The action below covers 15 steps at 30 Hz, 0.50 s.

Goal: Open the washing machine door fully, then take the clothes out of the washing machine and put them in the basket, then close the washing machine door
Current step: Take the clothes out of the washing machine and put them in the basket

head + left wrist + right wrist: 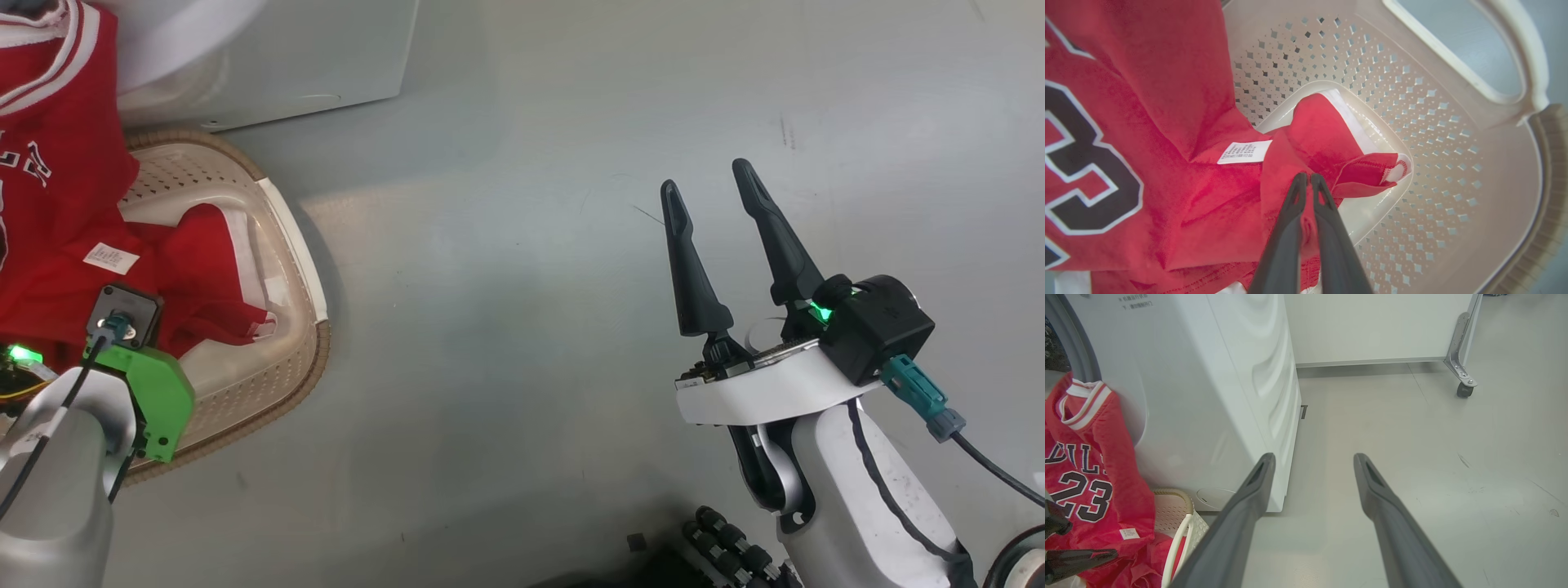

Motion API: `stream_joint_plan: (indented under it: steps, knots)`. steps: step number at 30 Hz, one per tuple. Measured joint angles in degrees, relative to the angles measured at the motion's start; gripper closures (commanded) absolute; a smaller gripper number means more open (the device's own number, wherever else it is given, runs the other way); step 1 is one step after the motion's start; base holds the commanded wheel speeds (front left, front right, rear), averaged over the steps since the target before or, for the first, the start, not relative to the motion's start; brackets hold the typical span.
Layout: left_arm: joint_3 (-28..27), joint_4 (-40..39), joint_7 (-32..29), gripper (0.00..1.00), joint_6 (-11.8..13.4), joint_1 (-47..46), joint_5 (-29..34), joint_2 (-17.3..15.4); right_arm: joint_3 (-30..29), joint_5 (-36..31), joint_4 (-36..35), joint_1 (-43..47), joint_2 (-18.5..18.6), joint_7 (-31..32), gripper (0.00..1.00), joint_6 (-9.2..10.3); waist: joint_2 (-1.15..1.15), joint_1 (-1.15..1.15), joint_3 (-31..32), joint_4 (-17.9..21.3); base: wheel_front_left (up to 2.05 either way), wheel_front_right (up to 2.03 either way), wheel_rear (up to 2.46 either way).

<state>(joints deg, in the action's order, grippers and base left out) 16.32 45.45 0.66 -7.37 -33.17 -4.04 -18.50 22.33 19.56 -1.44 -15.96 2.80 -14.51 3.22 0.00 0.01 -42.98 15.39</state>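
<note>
A bright red sports jersey [1147,122] is clenched by the left gripper [1305,176] over the cream perforated plastic basket [1453,163], while the right gripper [705,176] is spread open, empty.

Red jersey [1167,81], cream perforated basket [1412,102]

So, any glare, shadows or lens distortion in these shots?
Head view: the basket throws a soft shadow rightward onto the floor. Left wrist view: glare on the basket's bottom, rim bowed by the lens. Right wrist view: the washing machine looks bowed.
</note>
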Motion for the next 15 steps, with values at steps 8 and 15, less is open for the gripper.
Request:
stream_joint_plan:
  steps: [8, 15]
  knots:
    - [0.3, 4.3, 2.3, 0.0, 0.0, -1.1, -0.5, 1.5, -0.3, -0.5, 0.8, -0.5, 0.0, 0.0, 0.0, 0.03, 0.0, 0.0, 1.2, -1.4, 0.0, 0.0, 0.0]
    - [0.6, 6.6, 7.3, 0.0, 0.0, -1.2, -1.1, 4.4, -1.4, -0.5, 2.3, -1.4, 0.0, 0.0, 0.0, -0.03, 0.0, 0.0, 4.1, -2.9, 0.0, 0.0, 0.0]
